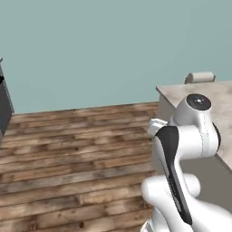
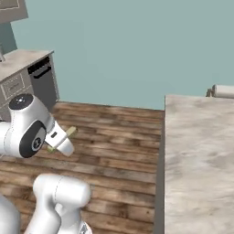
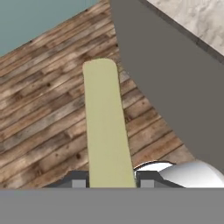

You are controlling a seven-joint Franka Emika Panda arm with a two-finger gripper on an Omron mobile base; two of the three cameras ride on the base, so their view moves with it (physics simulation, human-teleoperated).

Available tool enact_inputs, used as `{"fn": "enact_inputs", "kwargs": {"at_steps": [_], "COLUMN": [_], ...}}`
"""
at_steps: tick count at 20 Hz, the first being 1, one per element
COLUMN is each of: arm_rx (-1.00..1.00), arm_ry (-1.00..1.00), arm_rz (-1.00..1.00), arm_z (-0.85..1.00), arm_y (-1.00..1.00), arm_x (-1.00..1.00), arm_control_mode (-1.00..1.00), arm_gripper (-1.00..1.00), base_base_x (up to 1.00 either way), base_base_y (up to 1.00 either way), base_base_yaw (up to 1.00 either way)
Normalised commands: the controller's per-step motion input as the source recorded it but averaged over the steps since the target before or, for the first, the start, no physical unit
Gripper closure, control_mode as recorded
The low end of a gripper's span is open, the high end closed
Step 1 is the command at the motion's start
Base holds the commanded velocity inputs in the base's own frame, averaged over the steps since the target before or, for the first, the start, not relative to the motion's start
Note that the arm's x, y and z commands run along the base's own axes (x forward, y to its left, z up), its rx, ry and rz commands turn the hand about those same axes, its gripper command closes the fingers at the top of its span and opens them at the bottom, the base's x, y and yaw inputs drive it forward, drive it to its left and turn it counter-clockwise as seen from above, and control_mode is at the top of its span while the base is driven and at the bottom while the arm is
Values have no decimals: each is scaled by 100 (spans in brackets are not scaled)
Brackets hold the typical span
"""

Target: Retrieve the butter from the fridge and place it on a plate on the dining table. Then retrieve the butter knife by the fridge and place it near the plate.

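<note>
- My claw (image 3: 111, 181) is clamped on the butter (image 3: 106, 127): in the hand view the two dark finger tips press against either side of the stick's near end, with no gap showing.
- The butter is a pale yellow bar that runs straight out from between the jaws, its rounded far end free in the air above the floor.
- In the right base view I see the same stick (image 2: 69, 133) poking out past the white wrist, tilted, over the wooden floor (image 2: 105, 151).
- Just to the right of the butter in the hand view is the dining table (image 3: 192, 26); its grey side panel stands close beside the stick, but I can't tell whether they touch.
- In the right base view the table's marbled top (image 2: 201, 155) lies to the right of the arm, with floor between them.
- A cream stool (image 2: 224, 91) sits at the table's far edge.
- Far left in that view, a cream cabinet counter (image 2: 23, 59) with a dark appliance front stands against the teal wall (image 2: 128, 50).
</note>
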Motion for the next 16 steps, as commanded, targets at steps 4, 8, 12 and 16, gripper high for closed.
{"fn": "enact_inputs", "kwargs": {"at_steps": [4,8,12,16], "arm_rx": [0,0,0,0], "arm_ry": [0,0,0,0], "arm_rz": [0,0,0,0], "arm_z": [0,0,0,0], "arm_y": [0,0,0,0], "arm_x": [0,0,0,0], "arm_control_mode": [100,100,100,100], "arm_gripper": [100,100,100,100], "base_base_x": [100,100,100,100], "base_base_y": [0,0,2,28], "base_base_yaw": [0,0,-5,-12]}}
